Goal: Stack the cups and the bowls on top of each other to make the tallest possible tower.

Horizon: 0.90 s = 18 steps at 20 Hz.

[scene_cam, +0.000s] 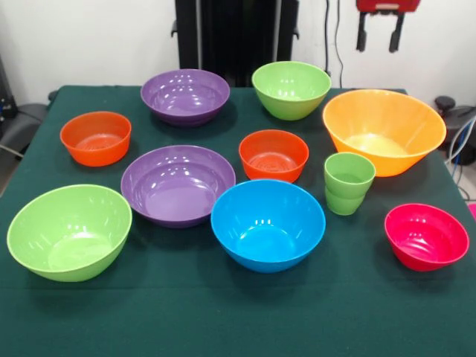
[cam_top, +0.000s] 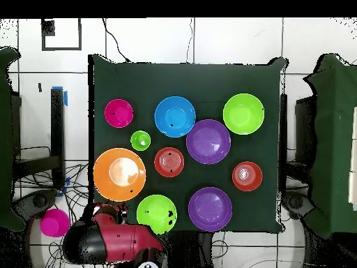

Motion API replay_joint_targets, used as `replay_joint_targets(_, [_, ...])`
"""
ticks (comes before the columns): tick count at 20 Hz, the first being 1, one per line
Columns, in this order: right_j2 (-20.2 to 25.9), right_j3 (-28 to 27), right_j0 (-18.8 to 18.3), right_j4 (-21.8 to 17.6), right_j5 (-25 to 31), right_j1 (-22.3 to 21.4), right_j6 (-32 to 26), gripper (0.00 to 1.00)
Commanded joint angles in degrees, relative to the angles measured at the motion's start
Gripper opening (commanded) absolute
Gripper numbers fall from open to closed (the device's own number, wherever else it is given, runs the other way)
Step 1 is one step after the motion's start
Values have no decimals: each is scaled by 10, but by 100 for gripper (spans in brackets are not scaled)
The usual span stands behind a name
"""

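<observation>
Up at the top edge of the front view, the gripper (scene_cam: 378, 33) is hanging above the table's far side, and its red top part is getting cut off by the picture's edge. Its two black fingers are hanging apart with nothing between them, so it is released and holding nothing. From overhead the gripper itself is hard to make out; only the red and black arm (cam_top: 115, 241) is showing, curled up off the table's edge.

Just below the gripper, and closest to it, the big orange-yellow bowl (scene_cam: 384, 130) is sitting on the green tablecloth (scene_cam: 238, 320). A little farther from the gripper, the single light-green cup is standing upright. Beside it, farther still, the pink-red bowl (scene_cam: 426, 236) is resting alone.

Off to one side of the gripper, a light-green bowl (scene_cam: 291, 88) is sitting close by, then a purple bowl (scene_cam: 185, 96) beyond it. One orange-red bowl (scene_cam: 273, 155) is sitting mid-table, and the blue bowl (scene_cam: 268, 224) is well away from the gripper. The second purple bowl (scene_cam: 178, 184) is just beside the blue one. The other orange-red bowl (scene_cam: 95, 137) and the second light-green bowl (scene_cam: 69, 231) are lying farthest from the gripper.
</observation>
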Motion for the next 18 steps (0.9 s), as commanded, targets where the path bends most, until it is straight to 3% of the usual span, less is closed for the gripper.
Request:
replay_joint_targets(1, [67,-55,-26,-38,-48,128,53,100])
replay_joint_targets(7, [51,-47,-28,-42,7,85,47,100])
replay_joint_targets(18, [52,-55,-35,-52,14,86,47,100])
